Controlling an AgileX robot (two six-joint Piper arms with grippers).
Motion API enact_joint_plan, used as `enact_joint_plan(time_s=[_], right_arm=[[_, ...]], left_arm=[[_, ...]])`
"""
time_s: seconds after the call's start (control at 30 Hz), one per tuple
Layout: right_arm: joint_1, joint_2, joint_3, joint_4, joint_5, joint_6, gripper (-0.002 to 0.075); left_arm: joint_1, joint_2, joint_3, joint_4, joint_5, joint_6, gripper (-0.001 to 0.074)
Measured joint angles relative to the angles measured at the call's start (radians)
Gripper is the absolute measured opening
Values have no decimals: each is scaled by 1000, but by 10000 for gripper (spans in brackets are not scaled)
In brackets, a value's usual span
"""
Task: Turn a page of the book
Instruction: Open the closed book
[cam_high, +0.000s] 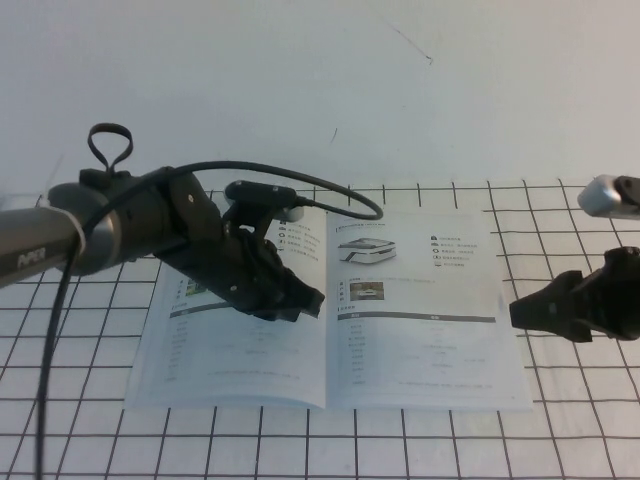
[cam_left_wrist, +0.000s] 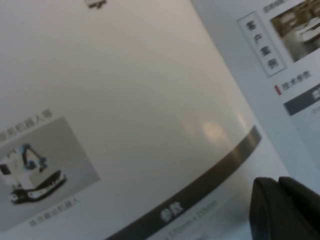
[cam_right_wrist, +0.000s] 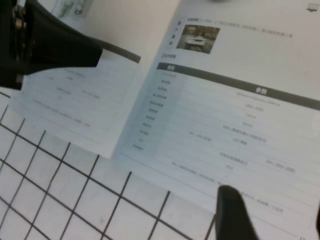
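**Q:** High view first: where does the book (cam_high: 330, 315) lie?

**A:** At the centre of the gridded table (cam_high: 560, 440), open flat, spine running from twelve to six o'clock. Both halves rest on the sheet with no leaf lifted.

**Q:** And the page (cam_high: 425, 310)?

**A:** It is the half toward three o'clock from the spine. A flat white-and-black machine is pictured near its twelve o'clock end, with a dark grey header bar and a table of fine text below. In the right wrist view the same leaf (cam_right_wrist: 240, 115) lies flat, its bar crossing it.

**Q:** What sits on the other half?

**A:** The left gripper (cam_high: 300, 298), at about ten o'clock from the book's centre, over the leaf on the nine o'clock side of the spine. Its dark tips point toward the spine and are drawn close together. Whether they touch the paper I cannot tell. The left wrist view shows two dark tips (cam_left_wrist: 282, 207) just below a grey bar, with a white robot arm on a mobile base pictured nearby.

**Q:** The right gripper (cam_high: 525, 312)?

**A:** At three o'clock, just beside the page's outer edge and pointing toward it. I cannot tell how wide it stands. One dark finger (cam_right_wrist: 235, 212) shows in its own view, over the book's edge.

**Q:** Anything else?

**A:** A black cable (cam_high: 330, 185) loops above the left arm.
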Motion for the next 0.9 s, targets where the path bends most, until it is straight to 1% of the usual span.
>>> enact_joint_plan(time_s=[0.13,0.23,0.53,0.9], right_arm=[[0,73,-9,29,-16,-33,351],[0,111,-15,67,-32,-95,353],[0,224,-55,197,-61,-229,371],[0,355,-134,215,-93,-254,374]], left_arm=[[1,63,-4,32,-11,-4,-3],[1,96,-6,38,-22,-6,-3],[1,106,-13,38,-19,-7,-3],[1,106,-15,38,-19,-11,-3]])
